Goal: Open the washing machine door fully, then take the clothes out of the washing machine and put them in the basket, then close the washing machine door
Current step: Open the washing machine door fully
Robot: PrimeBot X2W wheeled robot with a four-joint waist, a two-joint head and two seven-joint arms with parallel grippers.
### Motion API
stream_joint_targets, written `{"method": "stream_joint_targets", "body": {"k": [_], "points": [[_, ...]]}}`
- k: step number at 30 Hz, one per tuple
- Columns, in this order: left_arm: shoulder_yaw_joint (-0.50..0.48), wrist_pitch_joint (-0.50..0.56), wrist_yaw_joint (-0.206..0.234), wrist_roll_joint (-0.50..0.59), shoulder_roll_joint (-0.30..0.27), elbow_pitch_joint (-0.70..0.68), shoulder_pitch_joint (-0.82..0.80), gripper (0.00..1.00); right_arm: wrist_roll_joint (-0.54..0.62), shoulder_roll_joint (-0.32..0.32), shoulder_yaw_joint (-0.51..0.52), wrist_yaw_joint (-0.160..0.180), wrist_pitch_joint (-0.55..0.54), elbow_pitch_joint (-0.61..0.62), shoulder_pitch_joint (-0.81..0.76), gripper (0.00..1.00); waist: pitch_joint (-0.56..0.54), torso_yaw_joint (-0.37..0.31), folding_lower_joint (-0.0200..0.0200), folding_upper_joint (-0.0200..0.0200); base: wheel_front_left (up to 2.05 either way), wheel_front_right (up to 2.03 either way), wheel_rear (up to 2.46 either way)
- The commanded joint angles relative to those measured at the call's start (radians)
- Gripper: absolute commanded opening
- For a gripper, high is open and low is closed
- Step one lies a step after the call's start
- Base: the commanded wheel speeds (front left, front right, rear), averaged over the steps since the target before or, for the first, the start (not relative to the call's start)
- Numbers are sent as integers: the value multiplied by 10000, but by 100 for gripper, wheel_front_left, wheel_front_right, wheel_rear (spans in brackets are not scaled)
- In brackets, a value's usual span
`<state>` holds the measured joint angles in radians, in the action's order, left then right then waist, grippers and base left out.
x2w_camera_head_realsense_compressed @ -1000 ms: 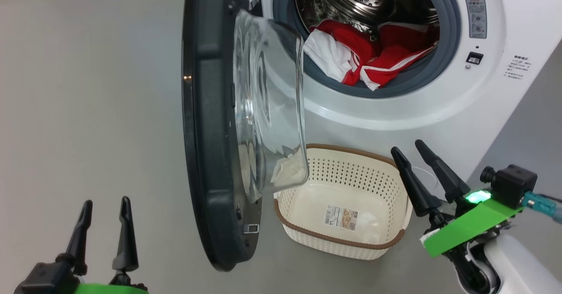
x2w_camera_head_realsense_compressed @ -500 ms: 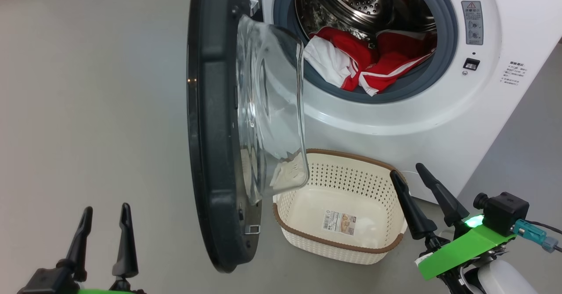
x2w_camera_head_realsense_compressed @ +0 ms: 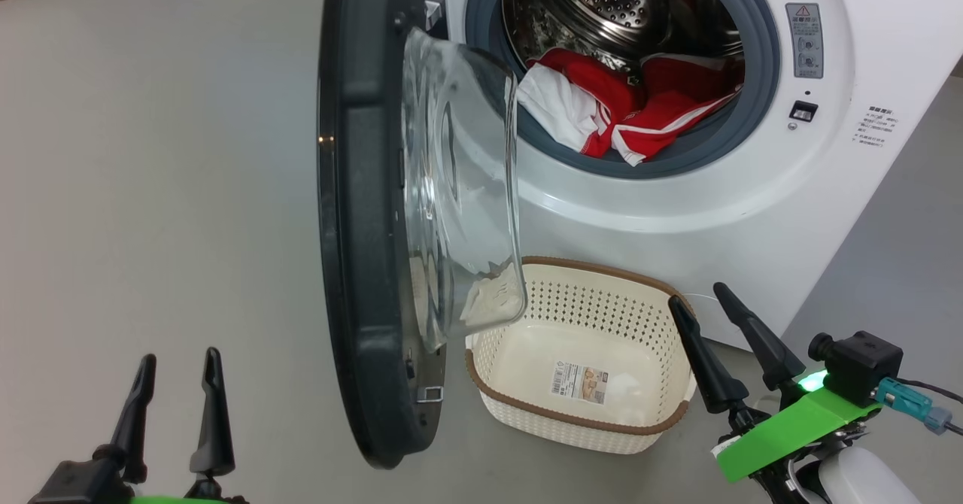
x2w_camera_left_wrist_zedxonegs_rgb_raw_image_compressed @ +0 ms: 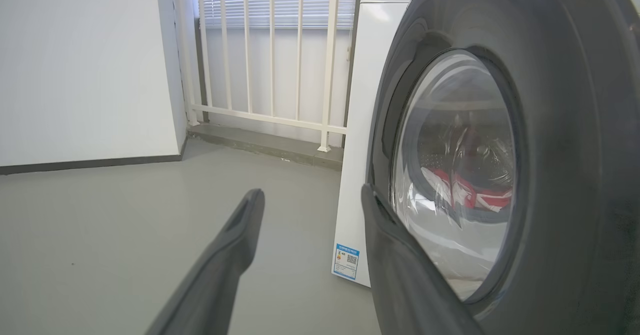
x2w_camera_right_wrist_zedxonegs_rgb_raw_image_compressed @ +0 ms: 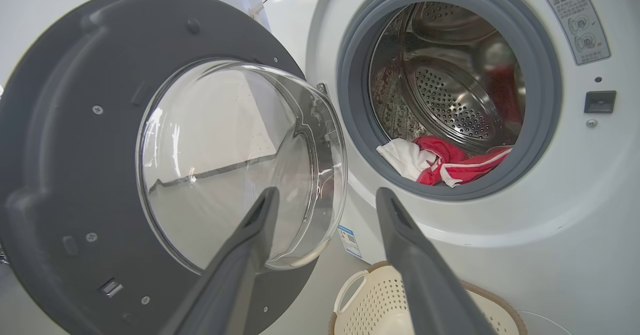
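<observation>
The washing machine [x2w_camera_head_realsense_compressed: 677, 211] stands ahead with its black round door [x2w_camera_head_realsense_compressed: 361, 226] swung out to the left, edge-on in the head view, its glass bowl [x2w_camera_head_realsense_compressed: 459, 188] facing the drum. Red and white clothes [x2w_camera_head_realsense_compressed: 624, 113] lie at the drum's front lip. The cream basket [x2w_camera_head_realsense_compressed: 602, 308] sits on the floor below the opening, with nothing in it but its label. My left gripper [x2w_camera_head_realsense_compressed: 180, 355] is open, low on the door's outer side. My right gripper [x2w_camera_head_realsense_compressed: 697, 294] is open beside the basket's right rim. In the right wrist view the right gripper [x2w_camera_right_wrist_zedxonegs_rgb_raw_image_compressed: 327, 191] points between door [x2w_camera_right_wrist_zedxonegs_rgb_raw_image_compressed: 75, 125] and clothes [x2w_camera_right_wrist_zedxonegs_rgb_raw_image_compressed: 440, 162].
Grey floor [x2w_camera_head_realsense_compressed: 150, 188] spreads to the left of the door. In the left wrist view a white railing [x2w_camera_left_wrist_zedxonegs_rgb_raw_image_compressed: 270, 75] and a white wall [x2w_camera_left_wrist_zedxonegs_rgb_raw_image_compressed: 85, 65] stand beyond the machine's side, which bears a blue label [x2w_camera_left_wrist_zedxonegs_rgb_raw_image_compressed: 346, 261]. The left gripper [x2w_camera_left_wrist_zedxonegs_rgb_raw_image_compressed: 312, 191] there sits close to the door's outer face [x2w_camera_left_wrist_zedxonegs_rgb_raw_image_compressed: 575, 125].
The head camera has shifted slightly. My right gripper has drawn back and lower beside the basket, mostly in the first half second. Door, clothes, basket and left gripper have stayed put.
</observation>
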<state>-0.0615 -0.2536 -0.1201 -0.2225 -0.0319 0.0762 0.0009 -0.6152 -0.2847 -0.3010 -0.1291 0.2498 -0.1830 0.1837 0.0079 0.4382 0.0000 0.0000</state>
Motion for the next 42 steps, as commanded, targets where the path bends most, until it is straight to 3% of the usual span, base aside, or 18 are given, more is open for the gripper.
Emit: {"method": "stream_joint_targets", "body": {"k": [1,21,22,24,25,32,42], "points": [[-332,-82,-79,-41,-186,-290,-93,100,135,-36,-94,-16,120,204,-17,100,8,-2,0,0,0,0,0],[-333,-82,-89,-13,-186,-189,-149,100,231,19,-54,-16,120,-25,53,100,25,12,0,0,0,0,0],[-329,-82,-90,8,-194,-223,-172,92,231,19,-56,-16,120,-28,57,100,30,13,0,0,0,0,0],[-315,-82,-91,26,-196,-259,-191,36,232,19,-60,-16,120,-36,70,100,42,10,0,0,0,0,0],[-293,-82,-92,36,-204,-261,-199,0,232,21,-62,-16,120,-40,76,100,46,7,0,0,0,0,0],[-98,-82,-98,157,-273,-750,-389,0,262,59,-56,-16,120,-38,113,100,109,-41,0,0,0,0,0],[309,-82,-102,412,-267,-2596,-599,0,273,92,10,-16,120,-21,130,100,183,-151,0,0,0,0,0]]}}
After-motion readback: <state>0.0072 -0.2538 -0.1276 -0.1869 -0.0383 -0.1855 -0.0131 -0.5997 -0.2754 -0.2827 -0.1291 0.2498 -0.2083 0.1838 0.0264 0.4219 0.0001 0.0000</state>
